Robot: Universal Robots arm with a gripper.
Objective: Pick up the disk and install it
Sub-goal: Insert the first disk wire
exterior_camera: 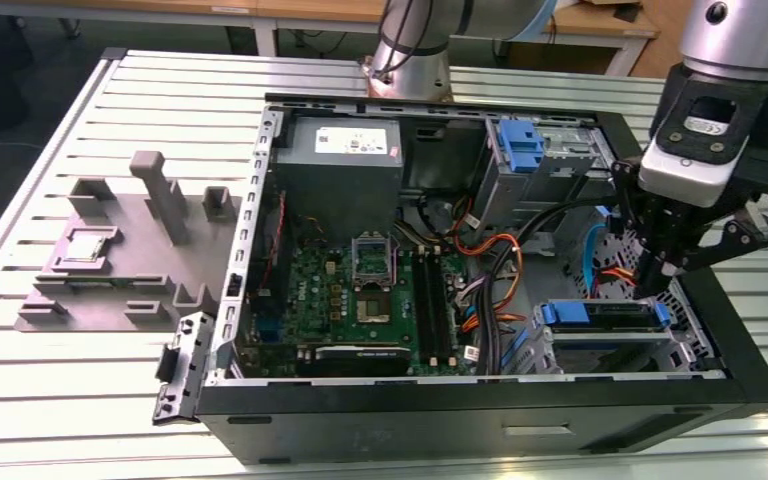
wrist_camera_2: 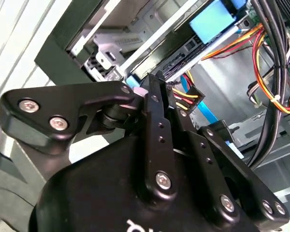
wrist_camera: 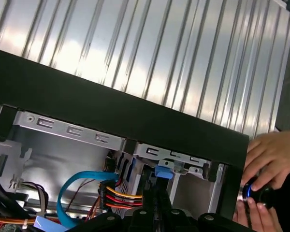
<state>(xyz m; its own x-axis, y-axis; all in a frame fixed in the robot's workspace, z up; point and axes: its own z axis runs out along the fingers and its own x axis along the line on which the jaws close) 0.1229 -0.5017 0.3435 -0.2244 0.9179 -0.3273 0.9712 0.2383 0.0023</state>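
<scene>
We see even, bright overhead light in the exterior view; strong glare streaks on the ribbed table in the first wrist view. Close gripper body looks soft, case interior shadowed.

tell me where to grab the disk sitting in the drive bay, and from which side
Probably by the blue carrier along the disk's edge, coming down from above through the case's open side. It stands upright in the bay with metal walls close around it, so only the top looks reachable. The gripper hangs just above.
</scene>
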